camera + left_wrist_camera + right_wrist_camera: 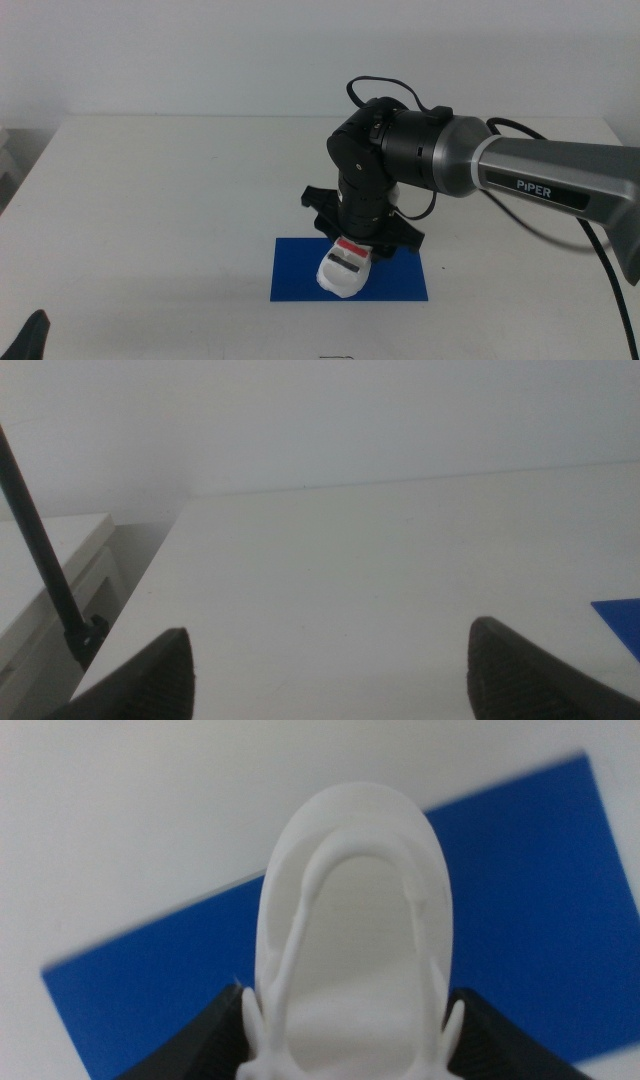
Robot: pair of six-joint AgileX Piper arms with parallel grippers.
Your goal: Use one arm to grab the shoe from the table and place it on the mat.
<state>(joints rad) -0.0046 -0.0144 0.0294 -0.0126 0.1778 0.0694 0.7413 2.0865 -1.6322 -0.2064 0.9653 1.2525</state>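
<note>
Right pincer point(352, 252) closed on the shoe point(343, 268), one jaw against each flank at the strap end; the toe end projects beyond the jaws. Directly beneath pincer and shoe: the mat point(300, 280) on the tabletop point(180, 200). Shoe-to-mat contact not discernible. Left pincer point(330, 670) waits, jaws spread wide, holding nothing.

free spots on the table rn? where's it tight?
Bare table all left of the right gripper, past the mat. Mat's left end is open. Tight mid-mat: shoe in the jaws. Left gripper waits near the bottom-left corner.
</note>
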